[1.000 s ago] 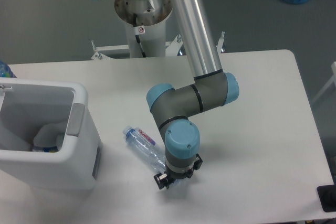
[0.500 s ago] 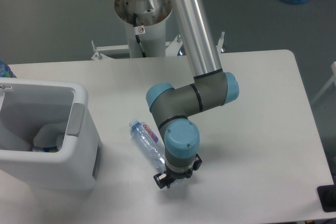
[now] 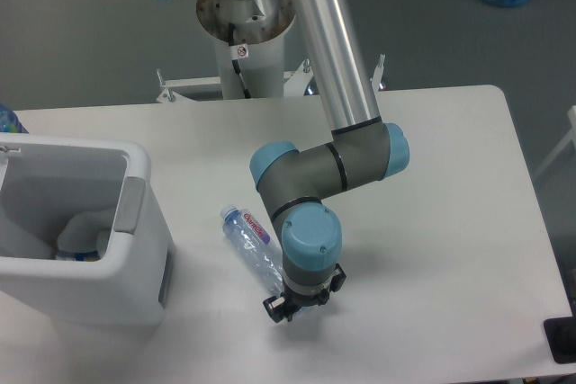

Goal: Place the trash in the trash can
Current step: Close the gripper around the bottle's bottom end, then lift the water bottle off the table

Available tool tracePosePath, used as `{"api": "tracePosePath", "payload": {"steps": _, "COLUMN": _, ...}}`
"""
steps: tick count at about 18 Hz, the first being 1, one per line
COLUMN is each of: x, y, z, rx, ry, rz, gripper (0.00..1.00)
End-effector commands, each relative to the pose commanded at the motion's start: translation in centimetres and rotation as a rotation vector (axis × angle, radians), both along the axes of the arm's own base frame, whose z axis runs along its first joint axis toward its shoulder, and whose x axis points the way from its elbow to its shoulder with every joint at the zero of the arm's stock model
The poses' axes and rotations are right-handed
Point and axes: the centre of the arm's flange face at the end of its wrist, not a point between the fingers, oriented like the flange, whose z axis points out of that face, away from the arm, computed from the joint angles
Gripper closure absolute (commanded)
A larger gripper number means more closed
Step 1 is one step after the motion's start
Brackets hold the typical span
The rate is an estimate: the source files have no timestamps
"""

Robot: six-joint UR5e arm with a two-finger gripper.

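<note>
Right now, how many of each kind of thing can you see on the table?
Plastic bottles: 1, the bottle lying under the gripper.
Trash cans: 1, the white trash can with something inside.
Robot arms: 1.
Total: 3.

I see the bottle [image 3: 255,247] lying on the tabletop [image 3: 450,222], right of the trash can [image 3: 85,231], its near end under the gripper [image 3: 301,305].

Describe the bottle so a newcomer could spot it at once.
Start at the big white trash can on the table's left. Just right of it, a clear plastic bottle lies slanted on the tabletop, its near end under the gripper. Its red-and-white label marks it out.
</note>
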Motion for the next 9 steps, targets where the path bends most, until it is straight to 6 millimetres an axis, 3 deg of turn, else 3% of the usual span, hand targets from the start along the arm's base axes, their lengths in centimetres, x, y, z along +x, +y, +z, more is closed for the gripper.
{"api": "tracePosePath", "payload": {"steps": 9, "x": -0.02, "y": 0.02, "z": 0.63, "rx": 0.004, "ry": 0.005, "rz": -0.003, "gripper": 0.42}}
